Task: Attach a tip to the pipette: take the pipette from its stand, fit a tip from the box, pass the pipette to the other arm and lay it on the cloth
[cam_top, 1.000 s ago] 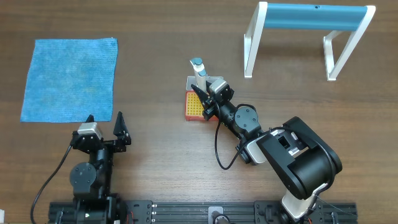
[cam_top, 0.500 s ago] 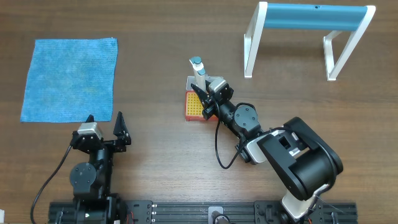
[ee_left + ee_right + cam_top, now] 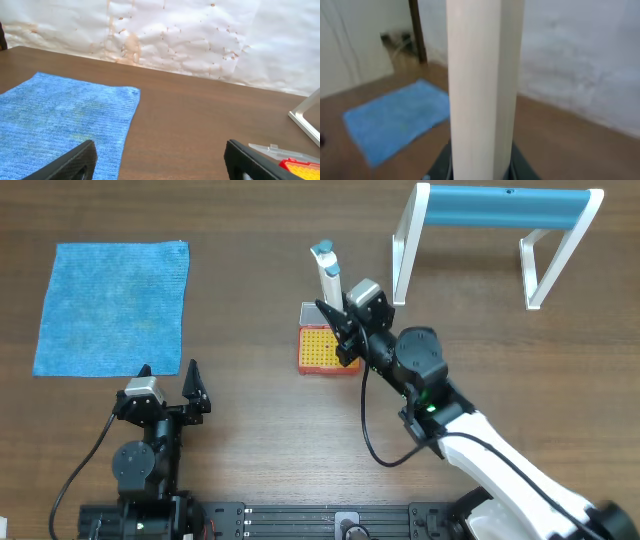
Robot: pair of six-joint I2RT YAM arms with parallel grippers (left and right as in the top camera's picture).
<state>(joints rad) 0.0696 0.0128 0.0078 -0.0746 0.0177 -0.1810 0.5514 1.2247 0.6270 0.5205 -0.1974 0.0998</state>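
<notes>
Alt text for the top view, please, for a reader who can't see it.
The right arm's end effector grips a white pipette with a blue cap beside the orange tip box near the middle. The left arm's end effector rests open near a blue cloth at left, and a white-legged stand with a blue bar sits at upper right.

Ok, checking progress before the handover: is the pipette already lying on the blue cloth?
No, the cloth lies bare; the right tool holds the pipette upright by the tip box.
</notes>
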